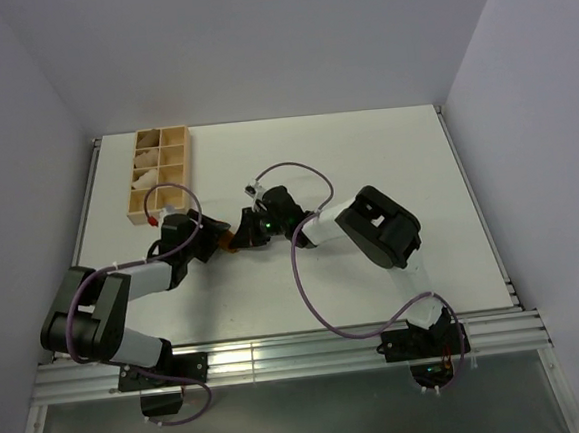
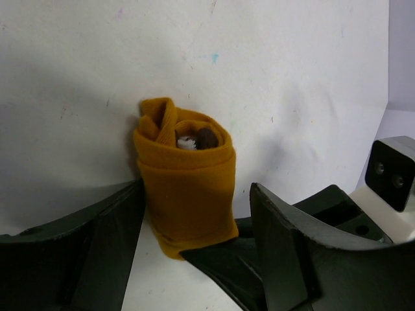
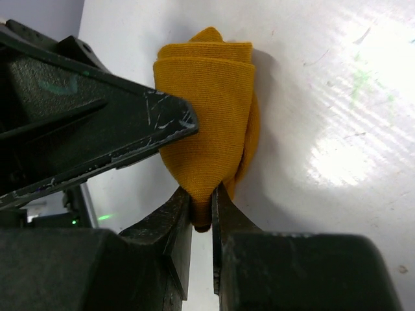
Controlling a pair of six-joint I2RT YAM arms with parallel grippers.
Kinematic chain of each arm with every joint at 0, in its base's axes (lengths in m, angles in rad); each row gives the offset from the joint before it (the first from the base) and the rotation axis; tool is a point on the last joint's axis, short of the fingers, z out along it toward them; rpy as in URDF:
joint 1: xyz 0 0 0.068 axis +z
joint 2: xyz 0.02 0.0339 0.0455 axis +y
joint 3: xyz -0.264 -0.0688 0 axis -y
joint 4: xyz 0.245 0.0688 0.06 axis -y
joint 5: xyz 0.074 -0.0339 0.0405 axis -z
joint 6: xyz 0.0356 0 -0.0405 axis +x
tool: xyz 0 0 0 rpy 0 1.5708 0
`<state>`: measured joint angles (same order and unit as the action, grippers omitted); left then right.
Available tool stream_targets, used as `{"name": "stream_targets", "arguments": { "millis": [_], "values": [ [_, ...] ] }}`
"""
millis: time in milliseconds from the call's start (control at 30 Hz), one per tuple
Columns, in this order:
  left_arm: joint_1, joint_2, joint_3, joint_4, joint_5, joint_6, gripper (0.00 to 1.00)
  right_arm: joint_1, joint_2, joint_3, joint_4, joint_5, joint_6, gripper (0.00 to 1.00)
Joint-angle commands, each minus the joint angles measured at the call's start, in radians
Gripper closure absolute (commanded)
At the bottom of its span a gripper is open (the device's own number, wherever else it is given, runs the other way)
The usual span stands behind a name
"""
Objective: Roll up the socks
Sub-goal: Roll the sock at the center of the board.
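Note:
The socks [image 2: 185, 188] are a mustard-orange rolled bundle standing on the white table, with a bit of dark brown and white showing in the top opening. My left gripper [image 2: 194, 194] is open and straddles the roll. Its left finger [image 2: 84, 246] lies against the roll's side, while its right finger [image 2: 292, 253] stands a little apart from it. My right gripper [image 3: 203, 206] is shut on the narrow lower end of the socks [image 3: 207, 110]. In the top view both grippers meet left of the table's middle, left gripper [image 1: 214, 238], right gripper [image 1: 241, 232], with the socks [image 1: 230, 245] barely showing between them.
A wooden divided box [image 1: 161, 171] holding pale rolled bundles stands at the back left of the table. A purple cable [image 1: 298, 266] loops over the right arm. The left gripper's finger [image 3: 97, 129] crosses the upper left of the right wrist view.

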<state>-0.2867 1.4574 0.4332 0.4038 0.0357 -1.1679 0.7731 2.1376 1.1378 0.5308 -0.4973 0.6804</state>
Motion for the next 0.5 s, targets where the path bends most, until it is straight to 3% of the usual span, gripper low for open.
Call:
{"name": "stream_targets", "arguments": {
  "millis": [0,467],
  "values": [
    [-0.009,0.046,0.007,-0.071,-0.031,0.020,0.30,-0.001,0.041,-0.029,-0.048,-0.053,0.053,1.00],
    [-0.037,0.107,0.039,-0.091,-0.063,0.028,0.29,-0.026,0.082,-0.044,0.043,-0.135,0.169,1.00]
  ]
}}
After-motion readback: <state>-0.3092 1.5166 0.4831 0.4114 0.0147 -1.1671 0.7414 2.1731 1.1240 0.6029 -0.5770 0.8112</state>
